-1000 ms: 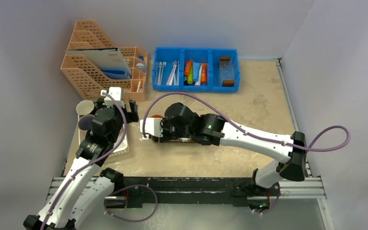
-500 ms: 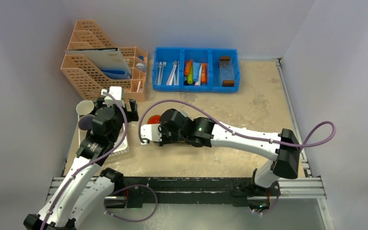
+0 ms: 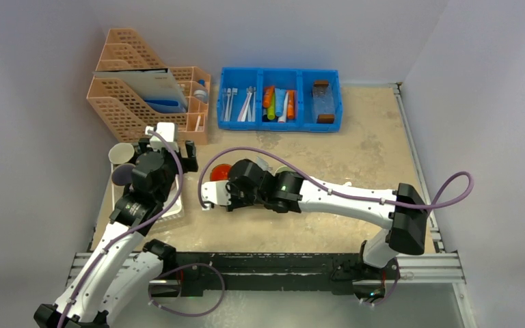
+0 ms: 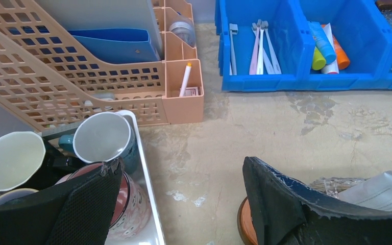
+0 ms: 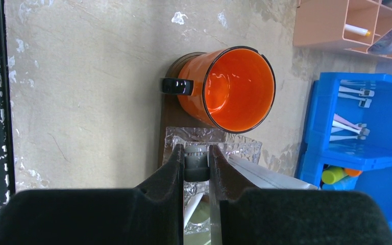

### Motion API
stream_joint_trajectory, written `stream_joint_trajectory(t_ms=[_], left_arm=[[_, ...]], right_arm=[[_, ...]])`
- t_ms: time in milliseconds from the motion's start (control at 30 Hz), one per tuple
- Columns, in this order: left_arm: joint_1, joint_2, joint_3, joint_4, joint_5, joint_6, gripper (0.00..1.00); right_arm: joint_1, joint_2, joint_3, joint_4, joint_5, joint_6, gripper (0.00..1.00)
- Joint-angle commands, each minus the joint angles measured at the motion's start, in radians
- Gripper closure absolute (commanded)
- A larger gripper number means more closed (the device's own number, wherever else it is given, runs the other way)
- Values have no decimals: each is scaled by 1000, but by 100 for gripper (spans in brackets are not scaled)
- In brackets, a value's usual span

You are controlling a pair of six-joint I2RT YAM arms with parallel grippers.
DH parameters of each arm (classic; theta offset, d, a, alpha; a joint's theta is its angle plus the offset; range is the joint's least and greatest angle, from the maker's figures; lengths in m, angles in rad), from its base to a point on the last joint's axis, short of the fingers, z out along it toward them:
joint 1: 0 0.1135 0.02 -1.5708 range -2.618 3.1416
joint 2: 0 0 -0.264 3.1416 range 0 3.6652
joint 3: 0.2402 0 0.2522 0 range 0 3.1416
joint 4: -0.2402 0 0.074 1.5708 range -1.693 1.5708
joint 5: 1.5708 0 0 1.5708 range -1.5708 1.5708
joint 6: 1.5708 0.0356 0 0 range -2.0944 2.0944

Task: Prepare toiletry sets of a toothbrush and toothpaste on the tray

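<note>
The toiletry set (image 5: 237,148), a crinkled clear packet with pale contents, lies on the brown tray (image 5: 167,115), just right of the orange mug (image 5: 235,87). The tray's long axis runs left-right. The packet's direction is hidden under the right gripper (image 5: 196,150), which holds a small grey-capped thing above it. The left gripper (image 4: 182,163) hangs spread apart above the white tray (image 4: 144,168). The worktop (image 3: 369,143) is scuffed beige, and the walls are grey.

Readable text: none that you can make out in any view.
Coloured tubes (image 4: 322,43): any print is too small for you to read.
Small card (image 4: 193,92) in the peach rack (image 4: 81,87): faint dark marks, illegible.
Orange mug (image 5: 229,89): no lettering on the side facing you.
Clear packet (image 5: 240,145): crinkled glare, nothing legible.
</note>
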Motion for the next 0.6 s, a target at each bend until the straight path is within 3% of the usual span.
stream_joint_trajectory(t_ms=[0,567], left_arm=[[-1,-3,4,40,-17,16,15],[-1,-1,9,48,-12,20,15]], right_arm=[[2,-6,-20,54,15,-19,100],[2,-56,-135,188,35,-39,99]])
